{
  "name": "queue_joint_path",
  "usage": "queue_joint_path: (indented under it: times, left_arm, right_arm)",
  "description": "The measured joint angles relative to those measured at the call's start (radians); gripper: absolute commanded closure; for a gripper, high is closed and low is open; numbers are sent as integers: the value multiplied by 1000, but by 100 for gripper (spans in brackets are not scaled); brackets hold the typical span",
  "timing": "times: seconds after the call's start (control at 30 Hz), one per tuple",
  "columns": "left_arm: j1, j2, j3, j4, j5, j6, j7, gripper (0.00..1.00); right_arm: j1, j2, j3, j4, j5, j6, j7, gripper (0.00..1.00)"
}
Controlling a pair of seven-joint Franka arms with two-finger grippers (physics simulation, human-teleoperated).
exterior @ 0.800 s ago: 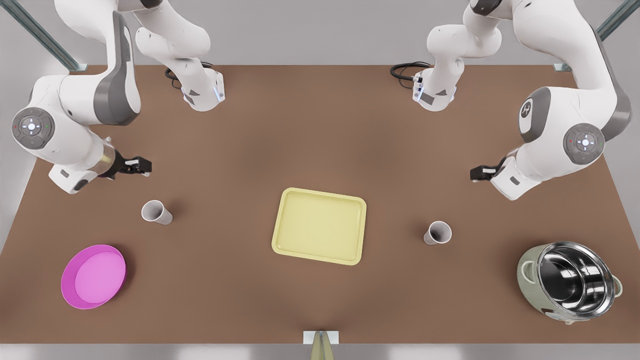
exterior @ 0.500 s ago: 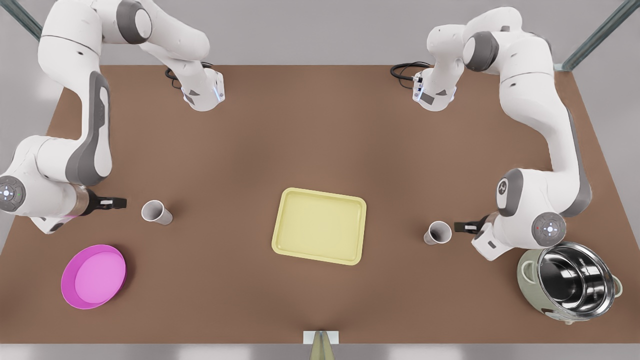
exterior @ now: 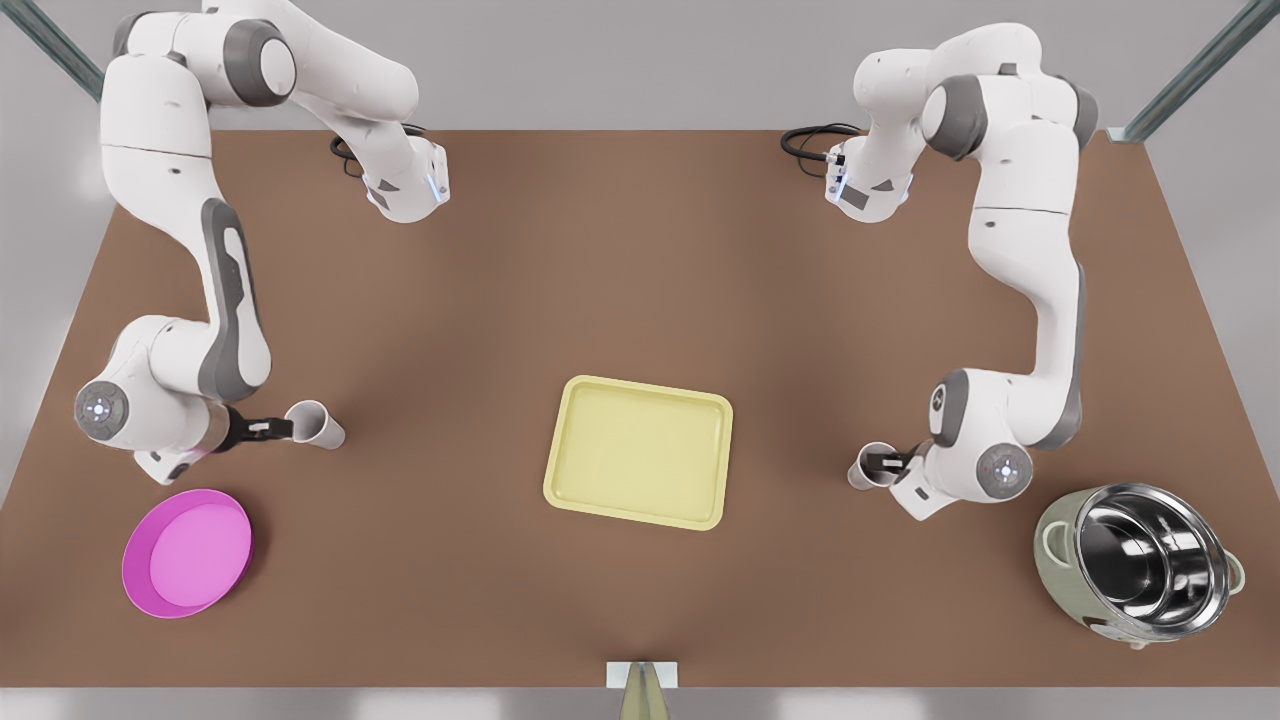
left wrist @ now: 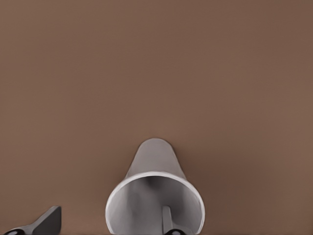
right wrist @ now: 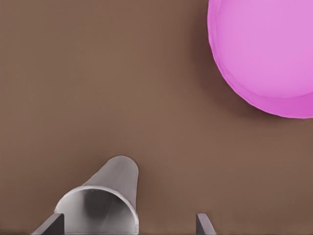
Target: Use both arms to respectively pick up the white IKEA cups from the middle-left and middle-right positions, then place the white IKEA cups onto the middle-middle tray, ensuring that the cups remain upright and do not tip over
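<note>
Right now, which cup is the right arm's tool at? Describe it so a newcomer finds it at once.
On the brown table, find the round pink bowl at the front view's left. Just beyond it is a small white cup, the open right tool at its rim. Its twin, at the open left tool, sits across the yellow tray, near the steel pot.

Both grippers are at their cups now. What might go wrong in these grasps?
1. The left gripper, open, straddles its white cup's wall, with one finger inside. A rim pinch could tilt the cup on lifting.
2. The right gripper, open, has its white cup off-centre, close to one finger. Closing may shove the cup sideways and tip it before it reaches the tray.
</note>
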Motion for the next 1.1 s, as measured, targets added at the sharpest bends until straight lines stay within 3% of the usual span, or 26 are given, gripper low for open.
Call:
queue_joint_path:
  times: [0.03, 0.1, 0.13, 0.17, 0.37, 0.5, 0.53, 0.6, 0.67, 0.73, 0.77, 0.8, 0.97, 1.1]
  left_arm:
    - [0, 4, 0, -3, 0, 5, 0, 0]
    - [0, 12, 0, -5, -1, 19, 0, 62]
    - [0, 15, 0, -5, -2, 25, -1, 75]
    - [0, 16, 0, -5, -2, 31, -2, 79]
    - [-2, 27, -1, 4, -21, 48, -21, 79]
    - [-51, 26, -11, 174, -9, -50, -37, 79]
    - [-95, 25, -13, 211, -5, -86, -48, 79]
    - [-160, 26, -56, 275, -2, -144, -82, 79]
    - [-185, 60, -131, 330, -19, -185, -120, 79]
    - [-207, 117, -188, 399, -46, -211, -163, 79]
    - [-231, 145, -201, 426, -58, -212, -186, 79]
    - [-257, 172, -206, 448, -70, -203, -211, 79]
    - [-306, 255, -212, 499, -100, -154, -322, 79]
    - [-307, 296, -210, 495, -105, -130, -392, 79]
  right_arm:
    - [-1, -20, 0, -37, 2, 30, -5, 0]
    - [-2, -44, 0, -97, 4, 85, -13, 0]
    - [-7, -47, 0, -117, 5, 108, -17, 0]
    - [-15, -50, 0, -142, 6, 132, -21, 0]
    - [-34, -10, -1, -180, 20, 224, -39, 0]
    - [-41, 27, 0, -178, 26, 259, -48, 0]
    - [-41, 35, 0, -177, 27, 265, -50, 7]
    - [-39, 45, 0, -174, 29, 275, -54, 32]
    - [-33, 47, 3, -171, 30, 282, -59, 39]
    - [-25, 46, 6, -166, 29, 284, -62, 54]
    - [-18, 44, 7, -160, 29, 283, -64, 72]
    - [-9, 42, 8, -150, 33, 278, -69, 79]
    - [28, 23, 10, -111, 30, 247, -80, 79]
    - [191, -32, 11, -39, 43, 160, -53, 79]
